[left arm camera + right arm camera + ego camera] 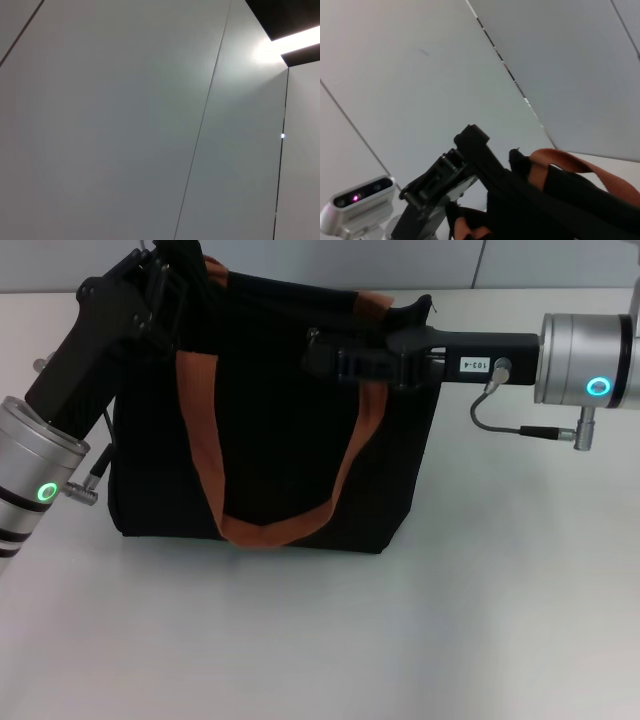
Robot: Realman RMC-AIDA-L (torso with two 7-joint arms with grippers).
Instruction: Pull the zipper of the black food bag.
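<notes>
So here's where I'm at with the black food bag (270, 420): it's standing upright on the white table (400, 640), one rust-orange handle (270, 525) draped down its front face, and I've got both arms up at its top edge. My left gripper (165, 285) is at the bag's top corner on my left side, my right gripper (335, 358) reaches in from the other side and sits against the upper edge, just past the middle of the bag. Honestly I can't tell from any view whether either gripper is clamped on something or spread, it's all black on black up there. Same with the zipper, I can't pick out the pull at all, so no idea how far along the zip line it sits. My guess is I'm in the bracing part, left steadying the corner, right at the upper edge, but whether the zip's actually moved, can't say.
</notes>
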